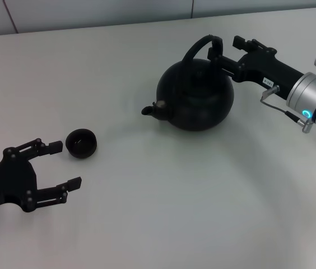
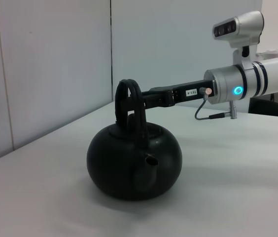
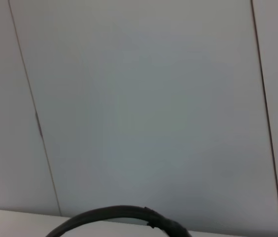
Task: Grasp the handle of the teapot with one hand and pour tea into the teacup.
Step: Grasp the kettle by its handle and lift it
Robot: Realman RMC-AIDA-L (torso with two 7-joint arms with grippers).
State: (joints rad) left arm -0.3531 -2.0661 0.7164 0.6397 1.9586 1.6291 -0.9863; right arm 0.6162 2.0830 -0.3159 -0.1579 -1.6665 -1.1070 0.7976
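The matte-black teapot stands on the white table, its short spout pointing toward my left side. My right gripper reaches in from the right and is just starting to close around the upper part of the arched handle. The left wrist view shows the same gripper at the handle above the teapot. The right wrist view shows only an arc of the handle. The tiny black teacup sits on the table at the left. My left gripper is open, low, right beside the teacup, which lies just off its far fingertip.
The white table ends at a pale panelled wall behind. My right arm's silver wrist with a lit blue ring and a cable loop hangs over the table's right side.
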